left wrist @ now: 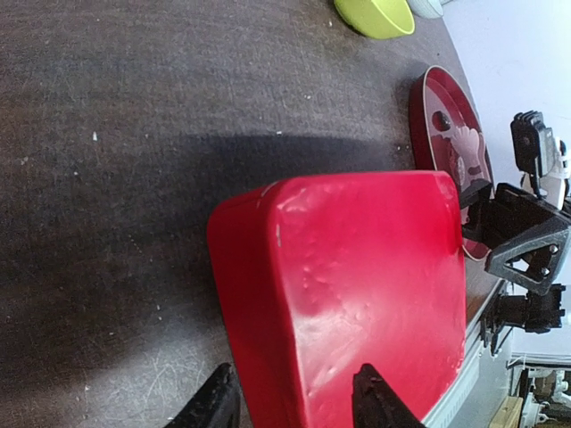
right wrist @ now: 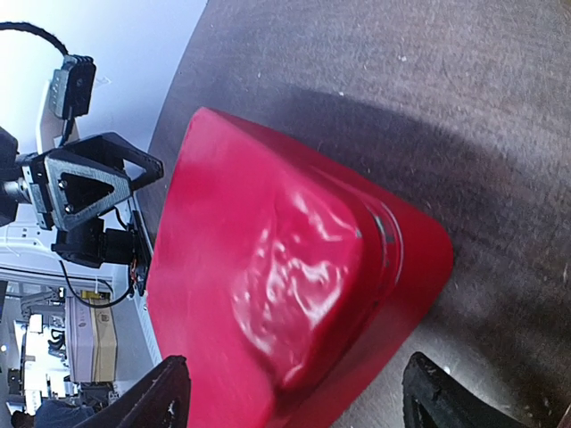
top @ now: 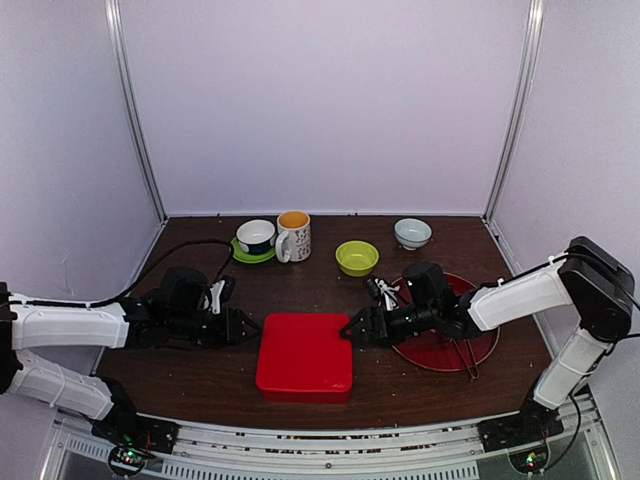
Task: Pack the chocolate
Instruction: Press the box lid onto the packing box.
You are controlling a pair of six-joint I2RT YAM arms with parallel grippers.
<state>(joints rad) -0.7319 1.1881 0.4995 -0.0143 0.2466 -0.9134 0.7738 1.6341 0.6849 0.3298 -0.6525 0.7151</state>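
No chocolate shows in any view. A closed red box [top: 304, 355] lies at the table's middle front, its lid down. My left gripper [top: 252, 330] sits at the box's left edge. In the left wrist view the left gripper [left wrist: 294, 403] is open, one finger beside the wall of the red box [left wrist: 357, 267] and the other over its lid. My right gripper [top: 350, 330] is at the box's right edge. In the right wrist view the right gripper [right wrist: 290, 397] stands wide open, its fingers astride the edge of the red box [right wrist: 268, 267].
A red plate [top: 482, 350] with tongs [top: 466, 358] lies to the right of the box, under the right arm. Along the back stand a cup on a green saucer [top: 256, 237], a mug [top: 293, 237], a green bowl [top: 357, 258] and a pale bowl [top: 412, 233].
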